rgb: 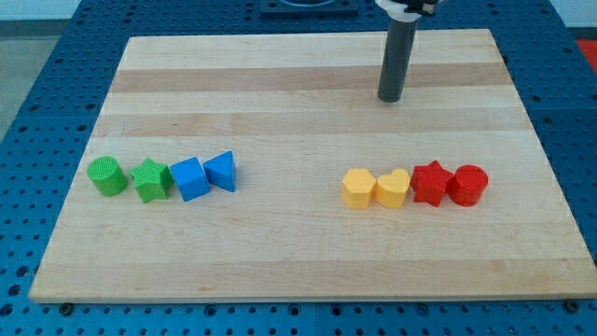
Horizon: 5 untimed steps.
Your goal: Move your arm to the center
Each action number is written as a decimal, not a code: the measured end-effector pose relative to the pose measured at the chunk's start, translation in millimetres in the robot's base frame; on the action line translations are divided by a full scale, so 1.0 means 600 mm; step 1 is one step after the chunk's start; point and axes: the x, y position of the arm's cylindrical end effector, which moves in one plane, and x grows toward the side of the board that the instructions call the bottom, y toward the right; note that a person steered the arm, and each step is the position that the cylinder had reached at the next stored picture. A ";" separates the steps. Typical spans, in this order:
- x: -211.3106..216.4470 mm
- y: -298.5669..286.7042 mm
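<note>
My tip (390,98) rests on the wooden board (308,252) in the upper right part of the view, right of the board's middle and well above the blocks. At the view's left stands a row: a green cylinder (107,175), a green star (151,179), a blue cube (189,178) and a blue triangle (222,171). At the right stands another row: a yellow hexagon (356,189), a yellow heart (392,189), a red star (430,182) and a red cylinder (466,185). The tip touches no block; the nearest is the yellow heart, far below it.
The board lies on a blue perforated table (37,140) that shows around all its edges. The arm's white mount (406,7) enters from the view's top.
</note>
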 end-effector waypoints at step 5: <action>0.101 -0.281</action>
